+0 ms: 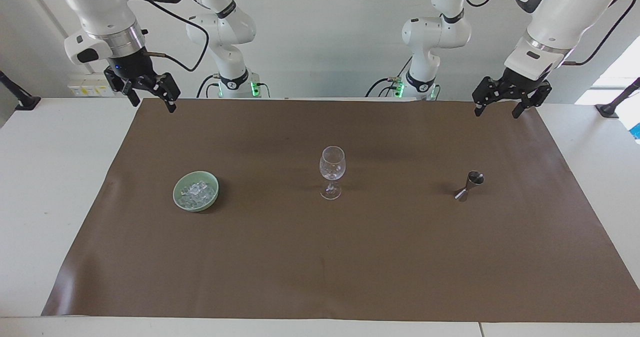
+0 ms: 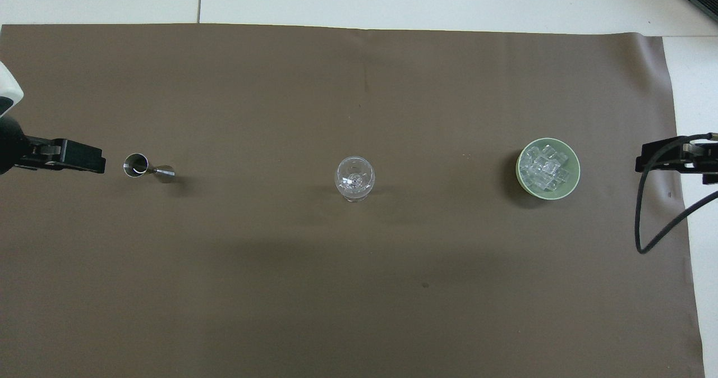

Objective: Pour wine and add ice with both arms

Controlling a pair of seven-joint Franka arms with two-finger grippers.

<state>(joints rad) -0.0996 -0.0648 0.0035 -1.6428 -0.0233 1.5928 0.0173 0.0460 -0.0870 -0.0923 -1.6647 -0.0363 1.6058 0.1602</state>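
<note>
Left gripper [image 1: 500, 108]: raised over the brown mat, about level with the jigger, toward the left arm's end of the table from the wine glass; jaws spread wide, nothing held. Waiting.

Right gripper [image 1: 150, 97]: raised by the mat's end, about level with the green bowl, toward the right arm's end from the wine glass; jaws likewise spread wide and empty. Waiting.

Wine glass [image 1: 332, 172]: landmark item, upright at mid-mat, clear; it looks empty.

Jigger [image 1: 469, 186]: small metal double-cone measure, upright, well apart from the wine glass toward the left arm's end. Contents cannot be told.

Green bowl [image 1: 176, 197]: well apart from the wine glass toward the right arm's end, about as far from the robots as the glass.

Ice [image 1: 197, 193]: heap of small clear cubes inside the green bowl (none in the glass yet).

Status, as judged: neither pouring nor icing has begun.

Hazards, as judged:
- jigger is narrow-waisted and light; an off-centre pinch could topple it and spill its fill
- wine glass stands tall on a thin stem; a brush from either arm would tip it
- cubes look slick and small; they could slip from the fingers or miss the rim
</note>
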